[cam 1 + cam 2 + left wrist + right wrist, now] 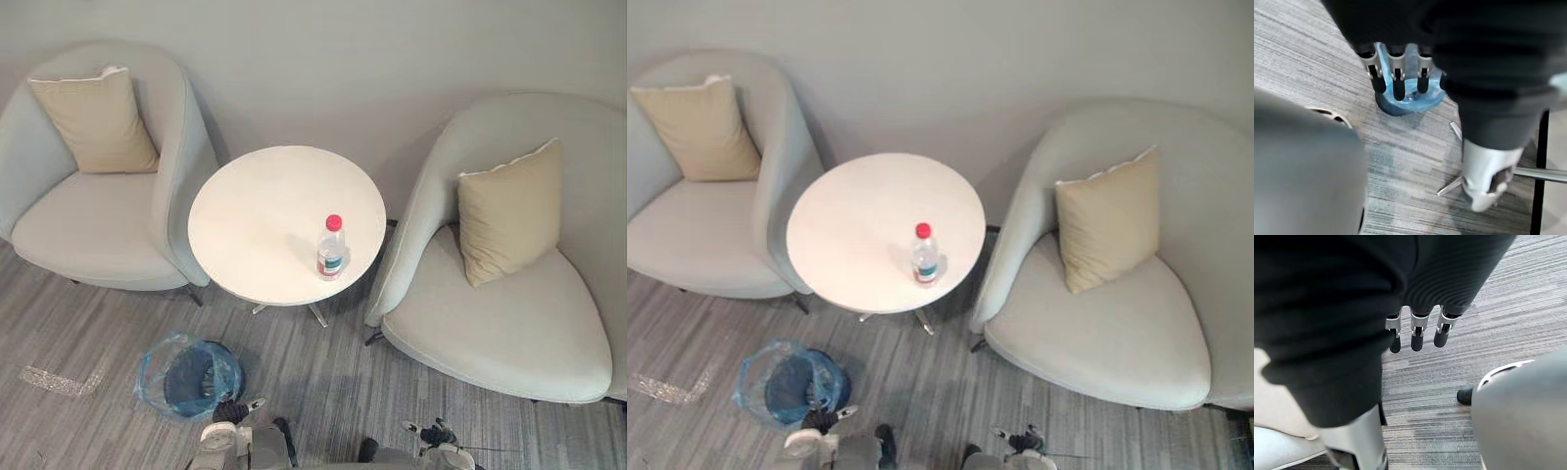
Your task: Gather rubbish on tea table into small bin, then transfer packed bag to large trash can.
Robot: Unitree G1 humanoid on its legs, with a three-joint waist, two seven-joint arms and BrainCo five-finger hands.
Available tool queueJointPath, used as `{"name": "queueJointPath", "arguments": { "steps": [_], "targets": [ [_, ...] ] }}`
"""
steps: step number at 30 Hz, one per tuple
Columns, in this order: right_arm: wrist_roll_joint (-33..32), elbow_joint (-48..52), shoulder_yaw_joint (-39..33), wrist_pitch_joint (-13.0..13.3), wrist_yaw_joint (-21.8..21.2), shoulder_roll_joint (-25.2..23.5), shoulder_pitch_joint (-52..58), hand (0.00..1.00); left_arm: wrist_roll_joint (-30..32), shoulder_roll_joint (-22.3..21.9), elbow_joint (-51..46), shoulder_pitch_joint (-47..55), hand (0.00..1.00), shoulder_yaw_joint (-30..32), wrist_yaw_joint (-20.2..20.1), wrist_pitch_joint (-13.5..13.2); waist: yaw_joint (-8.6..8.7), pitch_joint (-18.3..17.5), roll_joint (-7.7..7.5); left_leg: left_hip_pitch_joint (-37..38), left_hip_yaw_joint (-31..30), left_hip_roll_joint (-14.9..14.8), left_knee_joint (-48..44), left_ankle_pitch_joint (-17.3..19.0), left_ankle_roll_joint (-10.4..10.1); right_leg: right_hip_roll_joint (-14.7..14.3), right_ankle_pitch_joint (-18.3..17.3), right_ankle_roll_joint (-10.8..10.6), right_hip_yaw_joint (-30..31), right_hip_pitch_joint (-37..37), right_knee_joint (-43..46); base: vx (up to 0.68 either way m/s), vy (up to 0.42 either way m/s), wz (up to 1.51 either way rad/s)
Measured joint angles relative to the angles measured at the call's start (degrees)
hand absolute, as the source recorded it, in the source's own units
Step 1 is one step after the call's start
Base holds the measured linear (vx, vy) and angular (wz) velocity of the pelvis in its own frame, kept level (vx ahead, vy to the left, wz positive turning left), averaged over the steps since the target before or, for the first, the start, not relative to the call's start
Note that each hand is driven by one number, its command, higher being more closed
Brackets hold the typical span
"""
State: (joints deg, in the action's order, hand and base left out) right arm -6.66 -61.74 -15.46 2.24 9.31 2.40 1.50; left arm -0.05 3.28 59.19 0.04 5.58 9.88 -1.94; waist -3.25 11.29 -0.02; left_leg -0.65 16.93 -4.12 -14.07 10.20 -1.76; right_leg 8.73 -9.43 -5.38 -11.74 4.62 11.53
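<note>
— Where's the rubbish?
— A red-capped bottle (331, 247), upright by the worktop's (257, 211) front right edge; the blue-bagged small bin (189, 378) is on the floor, front left.
— Anything crowding?
— An armchair (93, 230) each side. The left hand (1397, 81) and right hand (1418, 333): fingers straight, holding nothing.

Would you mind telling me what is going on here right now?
The robot faces a round tea table between two armchairs. A red-capped bottle stands upright on it, untouched. The left hand and right hand hang low and open, holding nothing. The small bin with its blue bag sits on the floor near the left hand.
</note>
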Motion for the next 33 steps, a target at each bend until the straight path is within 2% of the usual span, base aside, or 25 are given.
{"name": "queueJointPath", "arguments": {
  "steps": [1,2,4,5,6,8,9,10,11,12,13,15,18,22,24,26,30,33],
  "targets": [
    [0.0,0.0,0.0,0.0,0.0,0.0,-0.2,0.00,0.0,0.0,0.1,0.0,0.00,0.0,0.0,0.1,0.02,0.0,-0.04,0.5,0.1,0.2,0.6,0.3,0.2,0.5,-0.7,-0.3,0.3,-1.0,2.7,0.09,0.129,-0.21],
    [0.0,0.3,0.1,0.0,-0.2,0.0,-0.5,0.00,0.0,0.0,0.1,0.2,0.00,-0.1,0.0,0.1,0.19,0.0,0.22,1.5,0.3,0.7,2.1,0.7,0.5,1.8,-1.2,-0.9,1.4,-5.3,11.6,0.07,0.112,-0.06],
    [0.0,1.8,0.1,0.0,-0.3,0.0,-0.4,0.00,0.0,0.4,0.1,0.3,0.00,-1.1,0.0,0.2,0.52,0.0,-0.69,3.3,-0.4,2.0,3.0,0.3,0.8,3.9,-1.1,-0.7,2.8,-9.9,23.2,0.14,0.094,0.21],
    [0.1,2.0,0.5,0.0,-0.3,-0.3,-0.3,0.00,0.0,0.9,0.1,0.9,0.00,-1.5,0.1,0.2,1.31,-0.3,-0.93,4.0,-1.3,2.3,2.8,0.5,1.0,4.2,-3.7,-0.2,3.5,-11.6,25.8,0.18,0.014,0.61],
    [0.6,2.1,1.2,0.0,-0.3,-0.5,-0.2,0.00,0.0,1.0,0.1,0.9,0.00,-1.9,0.1,0.3,1.38,-0.4,-1.15,4.7,-2.9,2.2,3.1,0.5,1.0,3.2,-5.8,0.3,3.9,-11.7,25.0,0.21,-0.039,0.77],
    [1.8,2.3,2.3,0.0,-0.3,-0.5,-0.4,0.00,0.0,1.0,0.0,0.9,0.00,-2.1,0.1,0.2,1.35,-0.5,-1.07,4.8,-4.5,1.6,3.1,0.5,1.0,1.0,-6.6,0.6,4.9,-12.7,22.2,0.13,-0.081,0.54],
    [2.2,2.4,2.6,0.1,-0.3,-0.6,-0.5,0.00,0.0,1.0,0.0,0.9,0.00,-2.1,0.1,0.2,1.34,-0.5,-1.12,4.7,-5.3,1.6,3.0,0.4,0.9,0.1,-6.2,1.2,5.8,-13.0,19.2,0.10,-0.095,0.48],
    [2.3,2.2,2.8,0.0,-0.2,-0.8,-0.2,0.00,0.2,1.3,0.0,1.1,0.00,-2.0,0.1,0.1,1.23,-1.2,-2.52,4.6,-6.6,2.8,3.0,0.6,0.2,-0.4,-2.1,2.4,7.1,-12.9,13.1,0.14,-0.139,0.44],
    [2.3,1.9,2.8,0.0,-0.1,-0.2,-0.2,0.00,0.2,0.9,0.0,1.1,0.00,-1.5,0.1,0.1,1.15,-1.6,-1.66,4.7,-7.4,2.7,3.2,0.8,-0.2,-0.7,-2.6,2.4,6.8,-11.9,11.8,0.16,-0.118,0.30],
    [2.3,2.1,3.0,0.0,0.1,0.0,-0.3,0.00,0.4,-0.6,0.0,1.4,0.00,-0.2,0.2,0.1,0.89,-2.0,0.13,4.3,-7.8,1.5,3.4,0.5,-0.7,-1.4,-2.1,2.8,5.9,-10.5,9.3,0.20,-0.141,0.10],
    [3.0,2.2,3.5,0.0,0.4,0.4,-0.3,0.00,0.5,-1.5,0.0,1.9,0.00,0.2,0.3,0.1,0.87,-2.3,0.79,4.4,-8.2,1.0,4.1,0.4,-0.9,-2.0,-1.9,2.9,5.4,-9.6,7.7,0.18,-0.113,0.08],
    [4.4,2.3,4.5,0.0,0.8,0.7,-0.2,0.00,0.6,-1.6,0.1,2.0,0.00,0.2,0.5,0.1,1.01,-2.5,1.27,4.7,-9.2,0.7,4.8,0.1,-1.5,-2.7,-1.4,3.1,4.2,-8.2,6.0,0.12,-0.104,0.24],
    [4.7,2.9,5.8,0.0,1.0,0.6,-0.2,0.00,1.1,-1.5,0.0,1.8,0.00,0.2,1.2,0.0,0.93,-2.7,0.78,4.8,-11.6,0.1,6.1,-0.4,-2.2,-3.4,-0.7,3.4,2.0,-6.5,3.4,0.04,-0.046,0.34],
    [6.9,13.4,10.3,0.1,2.0,1.0,0.5,0.00,1.3,-0.6,-0.1,1.7,0.00,-0.1,1.2,0.0,0.82,-2.3,-0.08,3.7,-13.1,0.3,6.2,-1.2,-2.2,-3.5,1.3,3.3,0.5,-5.3,0.1,0.00,0.016,0.22],
    [9.2,23.6,12.3,1.1,2.5,2.0,1.8,0.00,1.9,0.1,-0.1,1.7,0.00,-1.1,1.3,-0.1,0.79,-2.3,-0.78,3.2,-14.2,1.5,6.2,-2.2,-1.5,-2.8,2.6,2.8,0.1,-4.4,-2.1,-0.04,0.044,0.14],
    [10.7,29.4,12.5,2.1,2.7,2.9,2.0,0.00,2.2,0.4,-0.3,1.7,0.00,-2.5,1.3,-0.3,0.76,-2.3,-0.89,2.3,-14.6,2.0,6.2,-2.7,-1.2,-2.5,3.8,2.5,0.0,-4.4,-3.5,-0.06,0.056,0.12],
    [13.6,37.3,13.7,4.1,3.0,3.8,2.0,0.00,2.4,0.4,-0.7,1.7,0.00,-3.3,1.3,-0.4,0.33,-2.3,-1.04,1.7,-15.8,2.8,6.2,-3.2,-0.8,-2.3,5.5,2.2,-0.4,-3.1,-6.6,-0.09,0.044,0.14],
    [16.6,39.7,14.1,4.5,3.3,3.8,2.3,0.00,3.0,0.6,-1.0,1.7,0.00,-4.3,1.3,-0.5,0.11,-2.3,-1.03,1.8,-16.4,2.8,7.0,-3.6,-0.8,-2.3,6.2,2.0,-0.8,-2.7,-7.4,-0.10,0.009,0.13]
  ]
}}
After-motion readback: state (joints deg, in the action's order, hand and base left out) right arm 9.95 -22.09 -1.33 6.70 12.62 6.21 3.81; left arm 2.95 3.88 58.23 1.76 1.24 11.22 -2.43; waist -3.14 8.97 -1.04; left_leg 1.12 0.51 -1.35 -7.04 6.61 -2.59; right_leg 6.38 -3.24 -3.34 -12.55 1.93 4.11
